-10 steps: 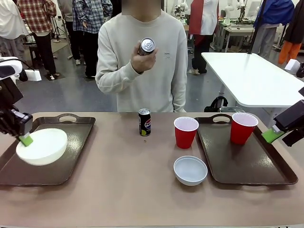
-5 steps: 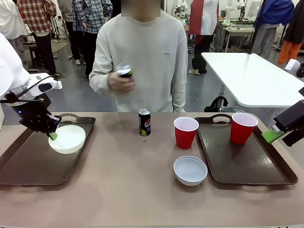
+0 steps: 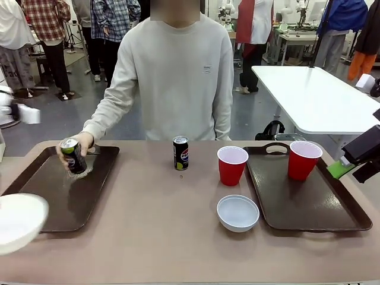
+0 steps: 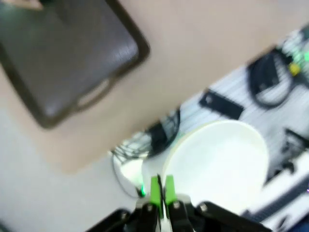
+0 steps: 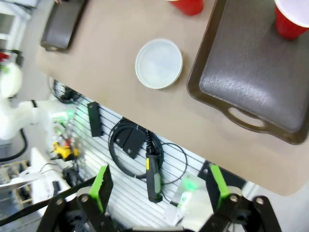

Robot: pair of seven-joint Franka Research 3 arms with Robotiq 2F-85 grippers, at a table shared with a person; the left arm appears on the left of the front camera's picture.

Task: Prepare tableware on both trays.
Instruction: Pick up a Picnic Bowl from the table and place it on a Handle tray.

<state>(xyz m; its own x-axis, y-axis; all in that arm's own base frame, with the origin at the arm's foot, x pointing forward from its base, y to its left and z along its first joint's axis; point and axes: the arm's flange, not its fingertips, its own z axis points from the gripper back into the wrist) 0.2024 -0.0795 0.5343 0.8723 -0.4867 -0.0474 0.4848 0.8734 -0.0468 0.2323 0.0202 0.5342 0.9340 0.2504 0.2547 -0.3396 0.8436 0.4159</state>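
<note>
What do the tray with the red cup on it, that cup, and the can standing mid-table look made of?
Tray: probably moulded plastic, dark brown, grainy with dull sheen. Cup: likely thin plastic, glossy red, white inside. Can: seemingly metal, silvery top rim, printed dark wall.

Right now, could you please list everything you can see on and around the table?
Trays: two, dark brown; left tray and right tray, at either end of the table.
Bowls: two, white; held bowl by the left tray's near corner, loose bowl on the table beside the right tray.
Cups: two, red; tray cup on the right tray, table cup just left of it.
Cans: two, dark; standing can mid-table, held can at the left tray's far end.
Table: one, tan.
Person's hand: one, gripping the held can.
Left gripper: shut on the held bowl's rim.
Right gripper: open, beyond the right tray.
</note>
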